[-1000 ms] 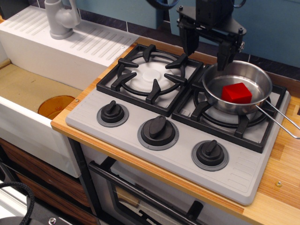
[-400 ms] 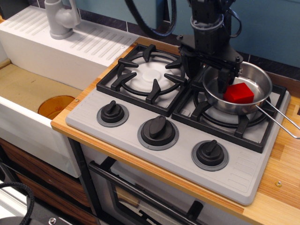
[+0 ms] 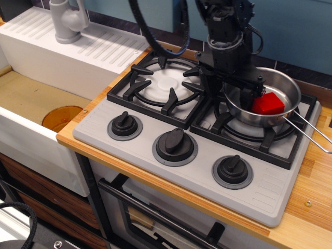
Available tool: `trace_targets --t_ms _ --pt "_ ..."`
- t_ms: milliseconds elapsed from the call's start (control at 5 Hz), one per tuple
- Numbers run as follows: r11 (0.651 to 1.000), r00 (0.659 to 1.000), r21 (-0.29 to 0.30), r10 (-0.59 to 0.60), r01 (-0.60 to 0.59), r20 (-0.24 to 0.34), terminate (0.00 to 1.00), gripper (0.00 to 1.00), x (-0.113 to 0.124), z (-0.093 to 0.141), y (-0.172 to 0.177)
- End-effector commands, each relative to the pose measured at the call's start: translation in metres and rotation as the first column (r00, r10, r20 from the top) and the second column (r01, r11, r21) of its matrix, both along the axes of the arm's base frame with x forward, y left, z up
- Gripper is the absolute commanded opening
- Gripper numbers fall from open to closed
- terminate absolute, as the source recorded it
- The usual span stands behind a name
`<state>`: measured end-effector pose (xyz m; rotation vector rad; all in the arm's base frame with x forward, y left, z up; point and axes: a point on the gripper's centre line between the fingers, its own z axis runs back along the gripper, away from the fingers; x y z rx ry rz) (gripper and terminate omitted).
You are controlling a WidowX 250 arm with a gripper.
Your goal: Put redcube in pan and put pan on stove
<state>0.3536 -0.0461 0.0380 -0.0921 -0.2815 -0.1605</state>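
Sitting inside the pan (image 3: 270, 83), the redcube (image 3: 268, 103) rests on the shiny floor toward the near right side, close to the wall where the handle joins. The pan holds nothing else. It stands on the right burner grate of the stove (image 3: 155, 176), with its thin wire-loop handle reaching out to the right past the stove's edge, above the wooden counter (image 3: 311, 187).

The claw (image 3: 232, 94) is low at the pan's left rim, spread so that one finger (image 3: 246, 96) dips inside the pan, just left of the redcube, and the other comes down outside the wall, over the grate. Whether either finger touches the rim or the redcube cannot be told. The black arm rises from the claw to the top edge of the view, with cables looping off to the left.

Left of the pan, the other burner is bare, its white disc showing under the black grate. Three black knobs line the stove's near grey panel.

Farther left, past the counter's edge, the white sink (image 3: 31, 137) has an orange round piece (image 3: 61, 117) in the bottom of its basin. A grey tap (image 3: 66, 21) stands at the far side beside a ribbed white drainboard.
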Motion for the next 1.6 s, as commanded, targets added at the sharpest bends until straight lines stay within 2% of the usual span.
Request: trace_targets --t_ms 0,400,1000,1400 --pt "1.0 1.0 -0.007 0.024 -0.024 0.005 0.0 0.0 -0.002 0.005 -0.009" --pt "0.999 0.999 0.015 0.044 -0.044 -0.021 0.0 0.0 -0.008 0.023 -0.015" --pt "0.99 0.99 0.11 0.095 -0.084 -0.102 0.0 0.0 -0.027 0.096 -0.021" --pt "0.99 0.988 0.141 0.049 -0.029 -0.145 0.0 0.0 -0.014 0.119 0.01"
